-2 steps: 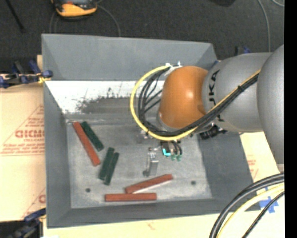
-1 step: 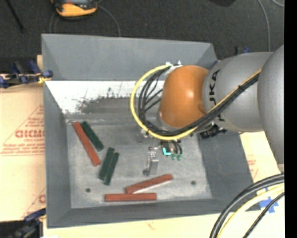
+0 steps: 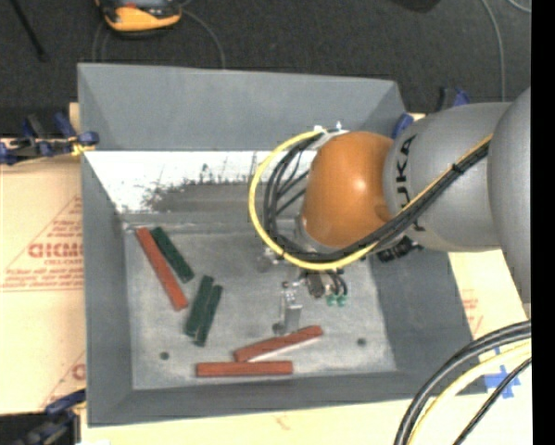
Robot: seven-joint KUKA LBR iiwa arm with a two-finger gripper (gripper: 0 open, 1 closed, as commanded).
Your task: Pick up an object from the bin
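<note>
My gripper [image 3: 287, 319] hangs below the arm's orange cover, over the bin's lower middle. Its tip stands just above the upper edge of a slanted red-brown stick [image 3: 278, 344]. Whether it touches that stick I cannot tell. A second red-brown stick [image 3: 245, 369] lies flat just below, near the bin's front wall. Two dark green sticks [image 3: 203, 309] lie side by side to the gripper's left.
At the bin floor's left, a long red-brown stick [image 3: 160, 267] lies diagonally with a dark green stick [image 3: 172, 254] beside it. The arm and its cables cover the bin's right rear part.
</note>
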